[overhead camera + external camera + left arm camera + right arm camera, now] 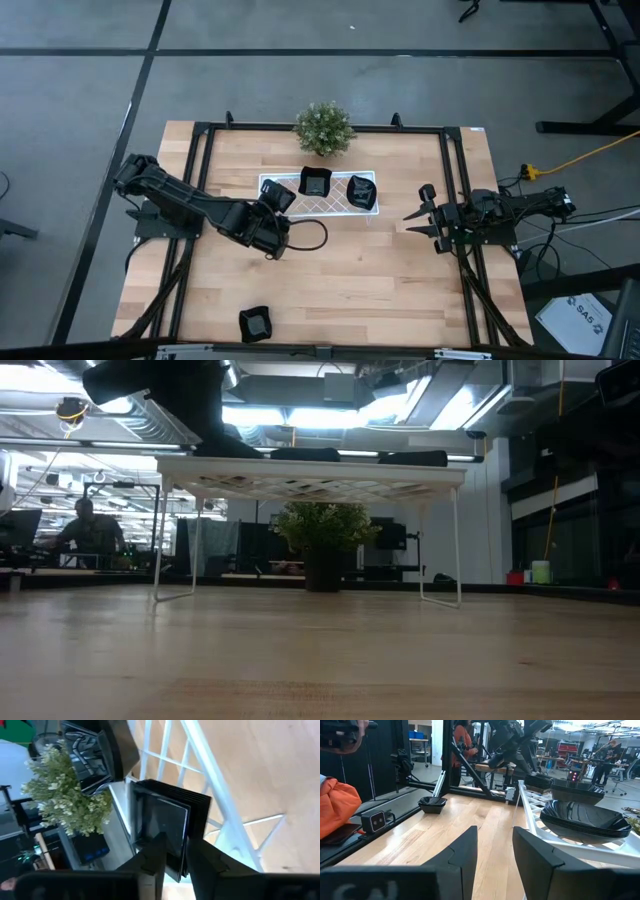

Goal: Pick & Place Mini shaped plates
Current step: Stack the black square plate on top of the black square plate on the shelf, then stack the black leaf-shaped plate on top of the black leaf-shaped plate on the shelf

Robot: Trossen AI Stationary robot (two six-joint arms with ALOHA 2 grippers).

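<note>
The left gripper [174, 856], fingers parted astride a plate stack [167, 827] at the tray's [338, 206] nine-o'clock end, could topple it when withdrawing.

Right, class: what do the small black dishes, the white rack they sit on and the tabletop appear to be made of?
Small black dishes: probably glazed ceramic or plastic; glossy, reflecting the lights.
White rack: looks like painted metal wire; thin lattice and slim legs.
Tabletop: pale wood; visible plank grain.

In the high view, the left gripper [277, 203] covers most of the plate stack [283, 195] at the white tray's [340, 208] left end. How many plates each stack holds cannot be told.
</note>
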